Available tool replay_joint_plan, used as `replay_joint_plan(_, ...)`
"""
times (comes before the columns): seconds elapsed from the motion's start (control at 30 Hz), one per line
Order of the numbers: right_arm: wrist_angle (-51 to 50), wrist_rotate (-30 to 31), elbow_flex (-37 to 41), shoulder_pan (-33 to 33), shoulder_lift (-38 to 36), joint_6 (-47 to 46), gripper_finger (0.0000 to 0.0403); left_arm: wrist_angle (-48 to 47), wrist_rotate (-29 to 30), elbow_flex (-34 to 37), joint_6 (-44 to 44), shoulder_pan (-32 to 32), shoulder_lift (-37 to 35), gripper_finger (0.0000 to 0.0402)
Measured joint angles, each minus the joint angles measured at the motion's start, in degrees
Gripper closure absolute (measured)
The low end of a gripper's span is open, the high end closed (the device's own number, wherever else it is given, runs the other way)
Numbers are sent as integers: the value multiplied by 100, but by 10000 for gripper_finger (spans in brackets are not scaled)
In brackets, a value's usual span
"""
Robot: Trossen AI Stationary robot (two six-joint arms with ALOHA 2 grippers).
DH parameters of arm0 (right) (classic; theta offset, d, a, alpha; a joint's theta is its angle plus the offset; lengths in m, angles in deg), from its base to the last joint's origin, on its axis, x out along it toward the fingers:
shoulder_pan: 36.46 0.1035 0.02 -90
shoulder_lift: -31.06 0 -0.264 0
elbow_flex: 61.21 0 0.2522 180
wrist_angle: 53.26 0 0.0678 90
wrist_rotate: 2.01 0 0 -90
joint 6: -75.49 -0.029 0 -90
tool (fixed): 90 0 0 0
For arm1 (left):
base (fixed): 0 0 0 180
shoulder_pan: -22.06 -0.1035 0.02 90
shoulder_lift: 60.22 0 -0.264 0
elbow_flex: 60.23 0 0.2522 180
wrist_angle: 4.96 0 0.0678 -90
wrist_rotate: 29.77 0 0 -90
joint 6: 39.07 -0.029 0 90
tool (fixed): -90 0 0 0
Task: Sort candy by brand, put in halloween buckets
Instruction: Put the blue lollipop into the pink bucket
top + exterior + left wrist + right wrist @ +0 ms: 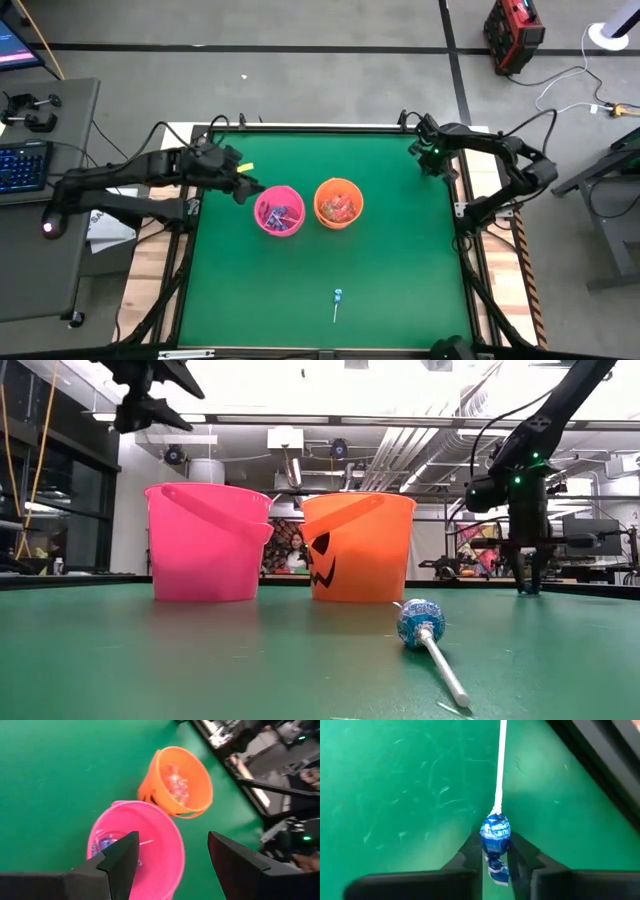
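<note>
High view gives us two buckets side by side at the middle of the green table (400,300): one pink bucket (279,210) on the left and one orange bucket (338,203) on the right, standing close together, each holding wrapped candy. We count one loose lollipop (337,300) on the mat, in the lower centre of that frame, well apart from both buckets; in the low view it lies in the foreground right of centre, blue head toward the buckets and white stick pointing at the camera. We see two arms. Our left gripper (245,188) sits just left of the pink bucket's rim in the high view; in the left wrist view its two fingers (122,865) stand wide apart with nothing between them, above the pink bucket, inside which we make out blue-wrapped pieces and a white stick. Our right gripper (441,166) is in the upper right of the high view, near the table's far right edge. In the right wrist view its fingers (470,852) are drawn narrow on either side of a second lollipop (495,832), pinching the blue head, while the white stick runs to the top of the frame over the mat. That makes two lollipops outside the buckets. The orange bucket's face mark shows in the low view.
</note>
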Motion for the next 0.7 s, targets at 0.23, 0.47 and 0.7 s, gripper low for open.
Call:
replay_joint_plan(0.23, -19, 671, -39, 684, -669, 434, 361, 3, 8, 0, -6, 0, -798, 174)
replay_joint_plan(0.47, 1408, 1070, -792, 2611, -1429, 877, 366, 23, 497, -3, -11, 0, -1703, 174)
replay_joint_plan(0.7, 4176, 1233, -1620, 4812, -701, 1787, 356, 67, -414, -7, -13, 3, -1918, 174)
